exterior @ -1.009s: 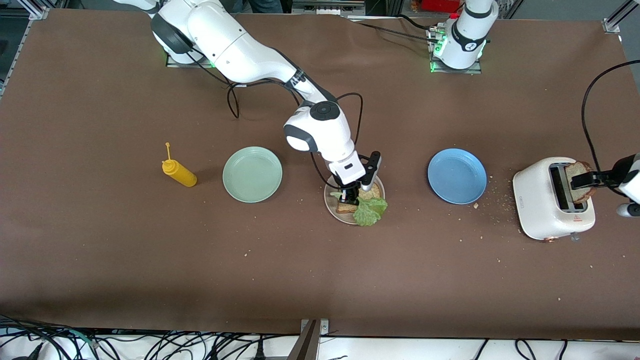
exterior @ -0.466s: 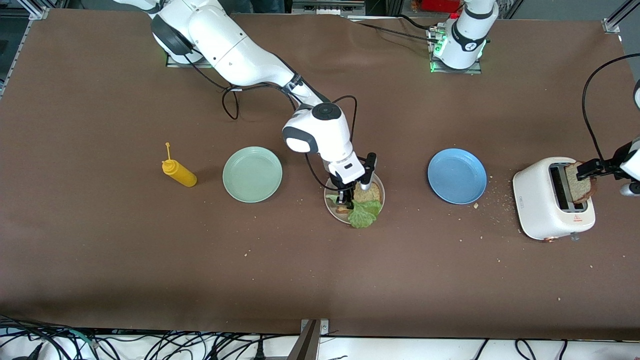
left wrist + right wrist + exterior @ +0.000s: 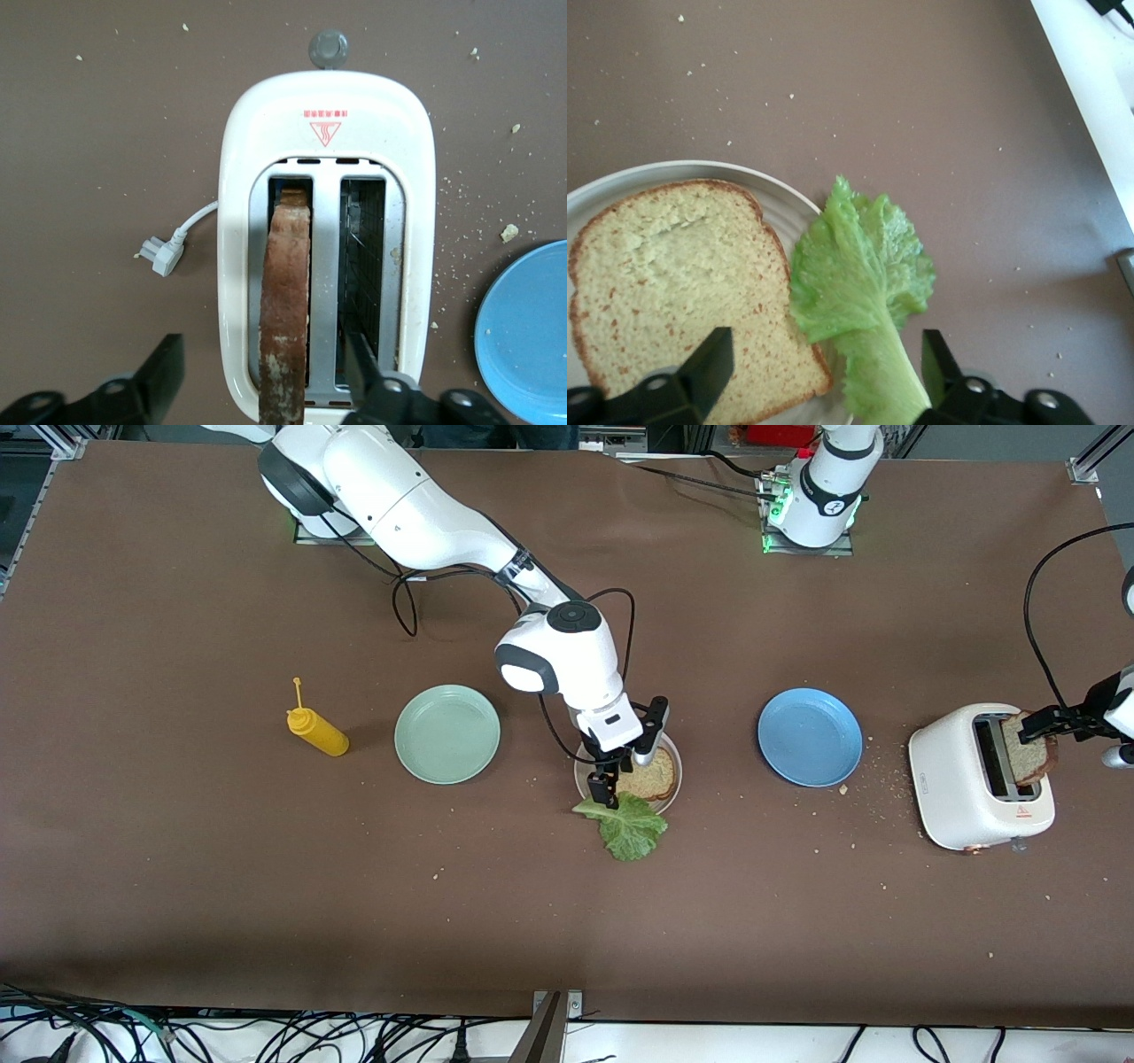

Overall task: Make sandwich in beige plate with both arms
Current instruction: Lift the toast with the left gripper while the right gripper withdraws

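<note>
Right gripper hangs over the beige plate, jaws wide, empty. Your lettuce leaf lies half off the rim onto the tabletop, stem pointing past the toast. Left gripper straddles the second slice, upright on edge in the toaster; grip unclear.

1. The front view looks down from high across the table, facing both arm bases.
2. The left wrist view looks straight down, close over the toaster, which the front view also shows.
3. The right wrist view looks down close over the beige plate, shared likewise.
</note>
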You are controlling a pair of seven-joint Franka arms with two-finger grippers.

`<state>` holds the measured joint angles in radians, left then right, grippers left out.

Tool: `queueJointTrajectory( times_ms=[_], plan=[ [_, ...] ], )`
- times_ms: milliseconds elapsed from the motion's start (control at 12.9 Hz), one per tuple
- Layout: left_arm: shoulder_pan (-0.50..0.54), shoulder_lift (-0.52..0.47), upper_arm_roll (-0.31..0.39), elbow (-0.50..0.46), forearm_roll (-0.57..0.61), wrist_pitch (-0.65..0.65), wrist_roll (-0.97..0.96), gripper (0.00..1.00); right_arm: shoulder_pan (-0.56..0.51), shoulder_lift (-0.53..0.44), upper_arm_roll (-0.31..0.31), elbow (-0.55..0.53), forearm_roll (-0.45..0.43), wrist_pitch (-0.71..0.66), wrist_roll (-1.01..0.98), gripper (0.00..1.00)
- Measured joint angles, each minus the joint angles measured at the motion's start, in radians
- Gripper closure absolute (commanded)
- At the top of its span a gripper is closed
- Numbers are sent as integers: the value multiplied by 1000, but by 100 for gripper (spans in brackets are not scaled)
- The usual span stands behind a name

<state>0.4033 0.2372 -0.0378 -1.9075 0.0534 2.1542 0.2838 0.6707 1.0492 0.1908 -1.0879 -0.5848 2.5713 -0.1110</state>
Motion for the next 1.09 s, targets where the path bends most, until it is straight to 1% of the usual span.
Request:
queueJointTrajectory(
  times_ms=[78,233,388,466,543,699,854,1009,1087],
  plan=[
    [1,9,0,-3,0,0,7,100,-1,-9,0,0,7,-36,0,0],
    [5,37,0,-4,0,0,15,100,-13,-52,13,-7,22,-121,0,0],
    [5,51,-1,2,0,-6,15,100,-52,-134,36,-63,54,-162,0,0],
    [6,51,-1,15,0,-26,15,100,-75,-180,40,-104,84,-166,-2,0],
    [6,51,-1,43,0,-68,15,100,-99,-220,41,-142,135,-166,-4,0],
    [8,51,-1,143,0,-205,17,100,-159,-307,43,-207,237,-189,-8,0],
    [6,49,-6,251,0,-332,33,100,-231,-403,43,-234,319,-328,-8,0],
    [-2,49,-22,328,-15,-429,52,100,-311,-496,37,-237,434,-535,-14,0],
    [-14,49,-33,355,-58,-471,55,100,-341,-531,15,-227,475,-639,-24,0]
  ],
)
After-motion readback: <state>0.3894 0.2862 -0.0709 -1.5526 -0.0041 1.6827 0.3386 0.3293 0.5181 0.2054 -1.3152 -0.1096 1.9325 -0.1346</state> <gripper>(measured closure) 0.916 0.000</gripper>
